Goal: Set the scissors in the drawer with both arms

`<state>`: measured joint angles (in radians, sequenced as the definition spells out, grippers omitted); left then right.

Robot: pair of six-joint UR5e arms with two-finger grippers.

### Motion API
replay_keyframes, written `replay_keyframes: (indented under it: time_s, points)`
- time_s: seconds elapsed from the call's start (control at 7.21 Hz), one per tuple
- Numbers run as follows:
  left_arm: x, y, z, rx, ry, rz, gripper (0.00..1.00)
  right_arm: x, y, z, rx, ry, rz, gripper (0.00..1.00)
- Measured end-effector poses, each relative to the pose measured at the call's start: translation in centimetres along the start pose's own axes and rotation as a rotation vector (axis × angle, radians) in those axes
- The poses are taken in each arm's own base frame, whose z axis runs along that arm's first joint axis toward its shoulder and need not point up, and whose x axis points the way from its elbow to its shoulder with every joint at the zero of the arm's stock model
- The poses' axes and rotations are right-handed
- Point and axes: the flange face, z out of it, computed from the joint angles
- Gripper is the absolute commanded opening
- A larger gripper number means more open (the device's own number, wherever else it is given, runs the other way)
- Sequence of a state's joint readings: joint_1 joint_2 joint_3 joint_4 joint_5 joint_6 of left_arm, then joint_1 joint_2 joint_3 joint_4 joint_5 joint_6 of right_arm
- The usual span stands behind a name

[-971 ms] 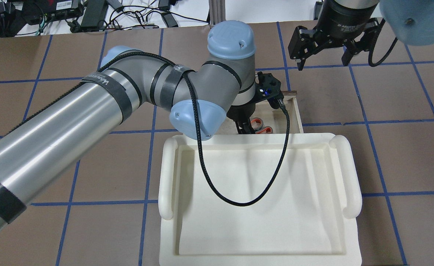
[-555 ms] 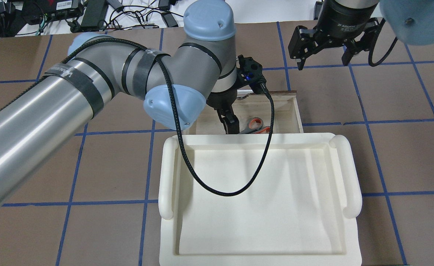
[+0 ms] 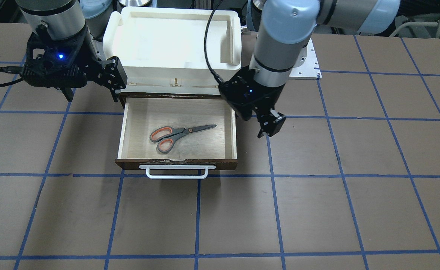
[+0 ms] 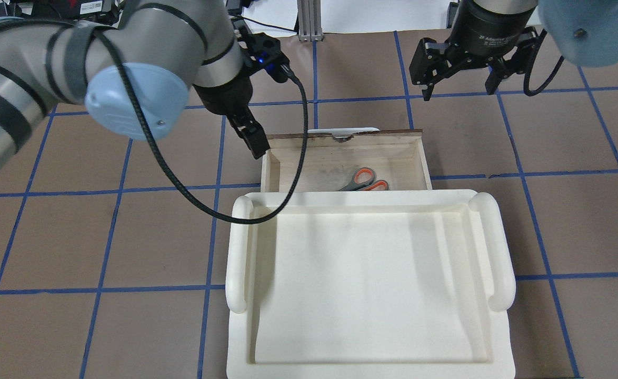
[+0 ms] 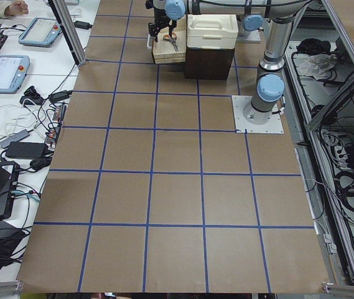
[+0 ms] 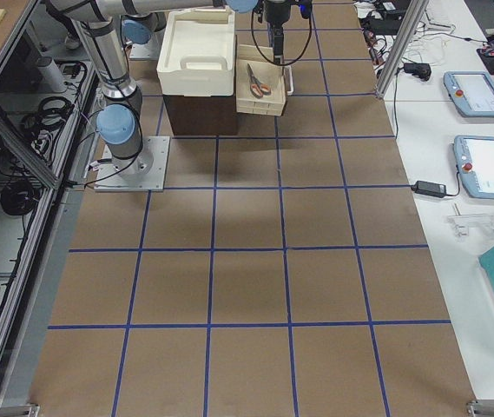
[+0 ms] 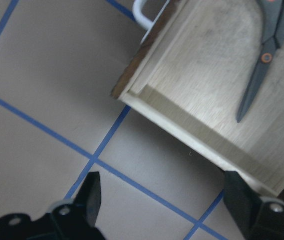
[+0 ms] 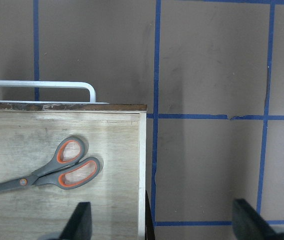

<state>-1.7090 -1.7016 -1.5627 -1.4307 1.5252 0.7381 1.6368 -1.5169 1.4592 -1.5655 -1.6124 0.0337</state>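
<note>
Leftward, clear of the drawer (image 3: 175, 164), the left gripper (image 3: 271, 125) has swung, spread empty like the right gripper (image 4: 460, 87); scissors (image 3: 178, 133) lie inside, so probably only closing remains.

The white print "2F Adaptive" can be read on the round black body of the right gripper (image 4: 459, 92) in the overhead view; the rest of that line cannot be made out. Whatever is shown on the teach pendants (image 6: 488, 167) on the side bench is too small to be read. No other lettering can be read.
</note>
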Motion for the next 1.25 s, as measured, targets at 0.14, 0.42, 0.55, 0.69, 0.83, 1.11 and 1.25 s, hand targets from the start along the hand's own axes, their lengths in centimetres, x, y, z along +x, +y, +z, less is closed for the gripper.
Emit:
replay_keyframes:
  time_s: [0.14, 0.42, 0.55, 0.69, 0.83, 1.11, 1.25]
  points:
    - [-2.8, 2.8, -1.2, -0.004, 0.008, -0.102, 0.88, -0.1, 0.0, 0.2, -0.004, 0.000, -0.003, 1.00]
    - [-5.8, 6.9, -2.7, -0.024, 0.019, -0.309, 0.87, -0.3, -0.1, 0.6, -0.011, -0.001, -0.008, 1.00]
    - [-6.3, 8.1, -3.2, -0.036, 0.005, -0.399, 0.87, -0.3, -0.2, 0.7, -0.012, -0.003, -0.008, 1.00]
    - [-6.7, 9.0, -3.7, -0.040, -0.010, -0.494, 0.87, -0.3, -0.2, 0.7, -0.014, -0.004, -0.006, 1.00]
    - [-6.6, 9.4, -4.2, -0.036, -0.019, -0.609, 0.87, -0.3, -0.1, 0.8, -0.016, -0.005, -0.006, 1.00]
    - [-5.2, 9.5, -5.3, -0.024, -0.037, -0.793, 0.87, -0.3, -0.2, 0.9, -0.018, -0.005, -0.005, 1.00]
    - [-4.5, 9.4, -5.8, -0.021, -0.039, -0.825, 0.87, -0.3, -0.2, 0.9, -0.018, -0.005, -0.005, 1.00]
